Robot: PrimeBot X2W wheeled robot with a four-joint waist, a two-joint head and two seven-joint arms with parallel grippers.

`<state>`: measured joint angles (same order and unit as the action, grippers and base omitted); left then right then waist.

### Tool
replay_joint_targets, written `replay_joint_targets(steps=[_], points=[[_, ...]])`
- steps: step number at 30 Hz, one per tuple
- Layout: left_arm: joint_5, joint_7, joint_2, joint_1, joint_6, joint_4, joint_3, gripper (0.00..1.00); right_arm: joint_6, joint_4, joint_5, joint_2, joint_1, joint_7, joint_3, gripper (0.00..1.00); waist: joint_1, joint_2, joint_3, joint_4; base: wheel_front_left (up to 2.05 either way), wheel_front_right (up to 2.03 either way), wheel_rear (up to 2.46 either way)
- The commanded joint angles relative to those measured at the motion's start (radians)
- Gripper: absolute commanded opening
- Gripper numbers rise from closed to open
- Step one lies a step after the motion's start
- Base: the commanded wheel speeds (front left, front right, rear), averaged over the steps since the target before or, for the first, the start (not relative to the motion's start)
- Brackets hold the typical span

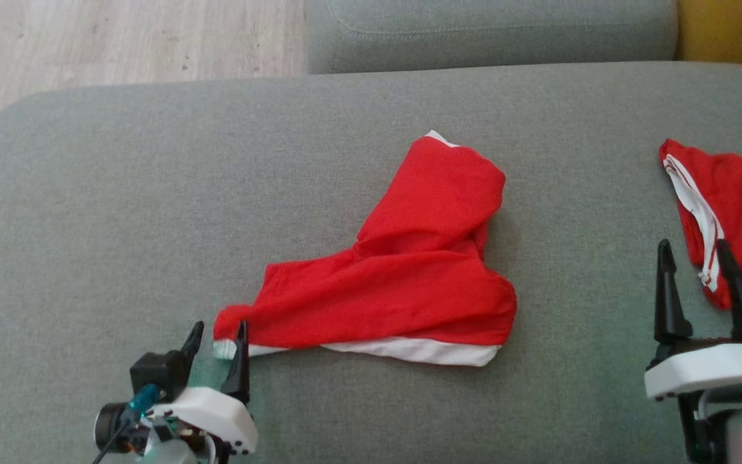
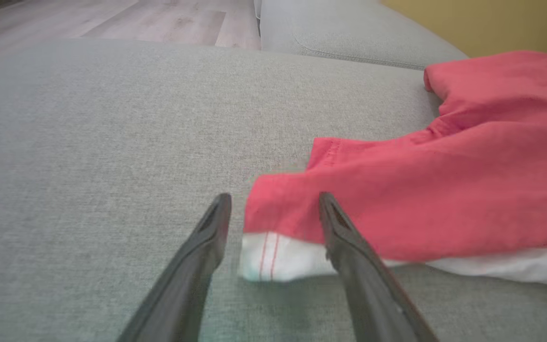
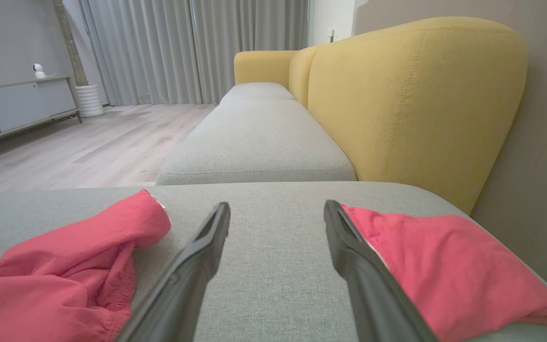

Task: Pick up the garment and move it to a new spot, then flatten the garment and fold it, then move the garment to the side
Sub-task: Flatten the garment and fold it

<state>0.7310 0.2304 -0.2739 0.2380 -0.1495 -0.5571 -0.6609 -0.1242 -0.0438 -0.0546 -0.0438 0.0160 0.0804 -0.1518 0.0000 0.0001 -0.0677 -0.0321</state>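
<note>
A crumpled red garment with a white hem lies in the middle of the grey sofa seat. My left gripper stands open at the garment's near-left corner. In the left wrist view the white hem corner lies on the cushion between the spread fingers of the left gripper, and the rest of the garment stretches off to the right. At the lower right my right gripper is open with nothing between its fingers. The right wrist view has the garment to the left of the right gripper.
A second red garment with white stripes lies at the seat's right edge, just beyond my right fingers, also seen as a folded second garment. A yellow backrest stands to the right. Another grey cushion and wooden floor lie beyond.
</note>
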Motion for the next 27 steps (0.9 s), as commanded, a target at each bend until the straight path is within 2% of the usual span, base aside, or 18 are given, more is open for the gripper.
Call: replay_joint_targets(steps=[1, 8, 20, 27], points=[[0.01, 0.016, -0.018, 0.02, -0.003, 0.023, 0.044, 1.0, -0.007, 0.031, -0.007, -0.006, -0.018, 0.01, 0.028, 1.0, 0.0, -0.0001, 0.007, -0.004, 0.0, 0.0, 0.0], [0.002, 0.027, -0.036, -0.034, -0.009, 0.093, 0.068, 1.0, -0.007, 0.016, -0.005, -0.006, 0.002, 0.02, 0.047, 1.0, 0.0, -0.0001, 0.056, -0.024, 0.0, 0.0, 0.0], [-0.025, 0.031, -0.043, -0.186, -0.066, 0.289, 0.099, 1.0, -0.007, -0.002, -0.041, -0.006, 0.089, 0.045, 0.132, 1.0, 0.0, -0.0001, 0.129, -0.057, 0.0, 0.0, 0.0], [-0.034, 0.031, -0.054, -0.223, -0.086, 0.353, 0.112, 1.0, -0.007, -0.046, -0.077, -0.006, 0.125, 0.067, 0.192, 1.0, 0.0, -0.0001, 0.151, -0.065, 0.0, 0.0, 0.0]])
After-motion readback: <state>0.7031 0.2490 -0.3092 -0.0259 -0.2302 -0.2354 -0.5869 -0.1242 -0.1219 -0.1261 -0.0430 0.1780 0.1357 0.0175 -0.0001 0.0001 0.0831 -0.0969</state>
